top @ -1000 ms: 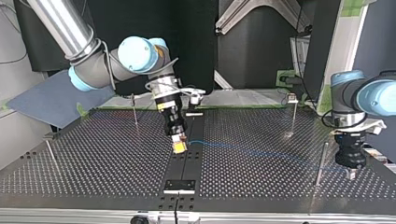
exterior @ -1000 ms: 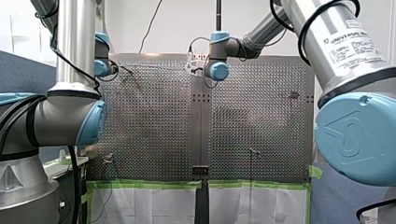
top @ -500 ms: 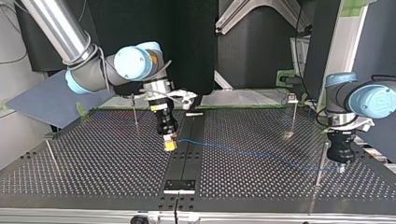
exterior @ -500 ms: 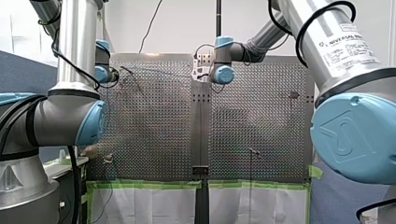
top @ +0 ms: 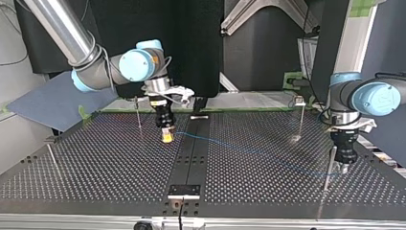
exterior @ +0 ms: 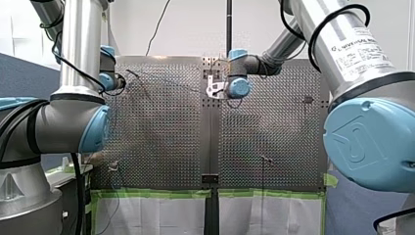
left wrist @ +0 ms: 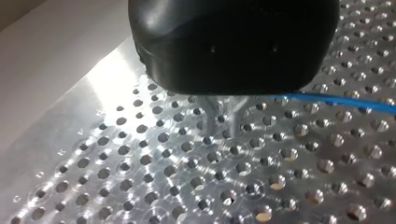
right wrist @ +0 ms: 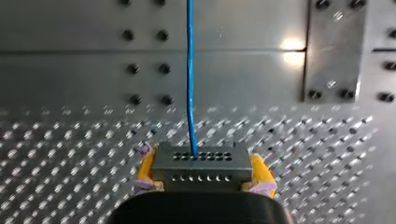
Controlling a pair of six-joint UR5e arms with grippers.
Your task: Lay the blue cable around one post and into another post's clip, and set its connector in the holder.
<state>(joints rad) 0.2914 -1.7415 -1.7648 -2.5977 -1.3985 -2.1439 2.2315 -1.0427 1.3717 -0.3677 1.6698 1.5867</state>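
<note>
In the right wrist view my right gripper (right wrist: pixel 201 184) is shut on the grey connector (right wrist: pixel 201 164), with a yellow pad at each side. The blue cable (right wrist: pixel 190 70) runs straight ahead from it. In the top view the right gripper (top: pixel 167 137) hangs low over the plate, left of the centre strip. The blue cable (top: pixel 249 152) trails to the right toward a thin post (top: pixel 329 165). My left gripper (top: pixel 343 166) stands just right of that post. In the left wrist view the left gripper (left wrist: pixel 224 125) has its metal fingers slightly parted, and the cable (left wrist: pixel 341 101) passes beside it.
More thin posts stand on the perforated table (top: pixel 95 167): one behind the right gripper (top: pixel 138 116), one with a clip on top (top: pixel 300 101), one at the left edge (top: pixel 52 160). A small black block (top: pixel 183 190) sits on the centre strip near the front edge.
My right arm has carried the connector to the top view's left and farther back. My left gripper has moved farther back and shifted left toward the post.
</note>
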